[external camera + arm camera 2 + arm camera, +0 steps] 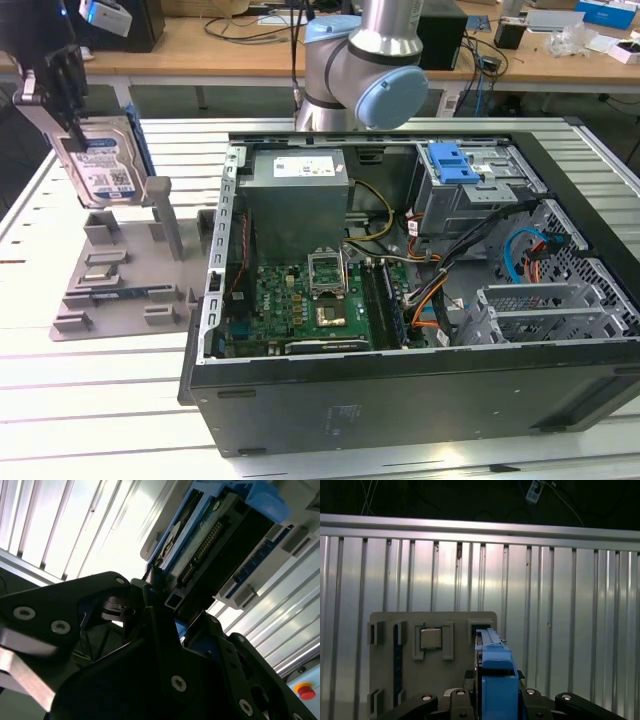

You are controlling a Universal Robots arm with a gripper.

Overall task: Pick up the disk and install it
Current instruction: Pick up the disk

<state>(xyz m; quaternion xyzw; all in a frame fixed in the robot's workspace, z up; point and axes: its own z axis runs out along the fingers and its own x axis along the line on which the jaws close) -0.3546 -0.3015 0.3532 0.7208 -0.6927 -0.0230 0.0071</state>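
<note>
The disk, a silver drive with a white-and-blue label in a blue carrier, stands on edge at the exterior view's left, over the grey fixture plate. My gripper comes down from above and is shut on the disk's upper edge. In the second wrist view the black fingers clamp the disk at its connector end. The first wrist view looks along the blue carrier edge of the disk, held in the gripper, with the fixture plate below it.
An open computer case lies to the exterior view's right of the plate. Inside it are a grey power-supply box, a green motherboard and a drive bay with a blue clip. The arm's base stands behind the case. A chip sits in the plate.
</note>
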